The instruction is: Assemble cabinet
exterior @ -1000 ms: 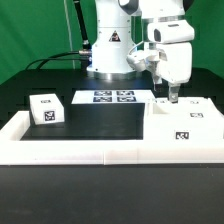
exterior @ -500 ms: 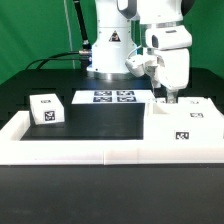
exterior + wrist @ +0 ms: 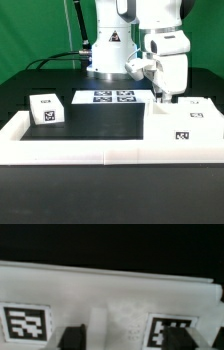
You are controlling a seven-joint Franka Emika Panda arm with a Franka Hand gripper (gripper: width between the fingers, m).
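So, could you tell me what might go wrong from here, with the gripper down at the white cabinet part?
1. The gripper sits near one edge of the white cabinet part, not over its middle, so a lift could tip it.
2. In the wrist view the fingers straddle a strip between two tags. Whether they grip it firmly is unclear, so it may slip.

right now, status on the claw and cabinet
Claw down on the white tagged plastic cabinet body, fingers astride its ridge; grip unclear. Small white block sits apart. Nothing blocking.
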